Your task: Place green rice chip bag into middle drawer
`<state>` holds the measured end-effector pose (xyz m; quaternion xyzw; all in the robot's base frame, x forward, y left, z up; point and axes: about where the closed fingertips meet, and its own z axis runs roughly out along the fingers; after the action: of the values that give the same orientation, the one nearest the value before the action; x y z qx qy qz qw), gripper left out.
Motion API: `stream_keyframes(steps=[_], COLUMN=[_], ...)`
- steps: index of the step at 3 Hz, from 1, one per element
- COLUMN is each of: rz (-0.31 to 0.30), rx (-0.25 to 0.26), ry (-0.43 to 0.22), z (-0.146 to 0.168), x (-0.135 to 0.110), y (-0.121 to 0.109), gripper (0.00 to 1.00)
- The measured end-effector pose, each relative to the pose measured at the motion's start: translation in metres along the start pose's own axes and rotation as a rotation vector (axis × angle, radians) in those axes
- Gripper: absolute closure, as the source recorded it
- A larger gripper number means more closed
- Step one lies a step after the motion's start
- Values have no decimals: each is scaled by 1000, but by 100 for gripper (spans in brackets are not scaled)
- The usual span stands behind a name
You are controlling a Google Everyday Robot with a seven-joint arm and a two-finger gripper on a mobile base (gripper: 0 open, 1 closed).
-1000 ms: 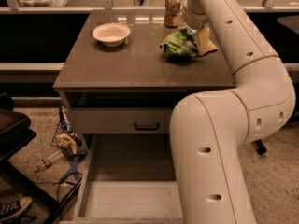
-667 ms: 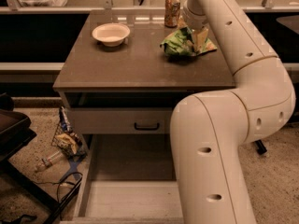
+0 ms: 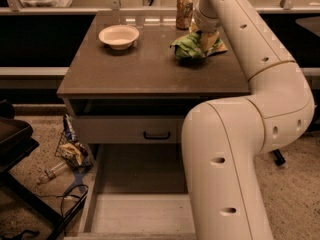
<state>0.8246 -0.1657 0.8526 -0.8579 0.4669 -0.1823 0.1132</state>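
1. This looks like a robot test area in an office or lab, centred on a grey drawer cabinet (image 3: 125, 129) with a brown top.
2. The floor (image 3: 35, 134) is speckled, with loose cables (image 3: 70, 204) at lower left and a chair caster (image 3: 278, 159) at right.
3. A cream robot arm (image 3: 235, 159) fills the right side. Its gripper (image 3: 206, 34) is at upper centre-right, at the green rice chip bag (image 3: 190, 46).

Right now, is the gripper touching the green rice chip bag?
Yes. In the camera view the gripper sits low over the right end of the green rice chip bag and touches it, but I cannot tell whether its fingers are closed on the bag.
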Motion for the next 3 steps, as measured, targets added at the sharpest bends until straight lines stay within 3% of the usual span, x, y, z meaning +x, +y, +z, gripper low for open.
stream_keyframes(steps=[1,2,3], rz=[2,19,87], rx=[7,26,35], ry=[3,29,19], z=[-6,-53,-112], x=[1,14,27], y=[-1,7,42], gripper=[100,100,100])
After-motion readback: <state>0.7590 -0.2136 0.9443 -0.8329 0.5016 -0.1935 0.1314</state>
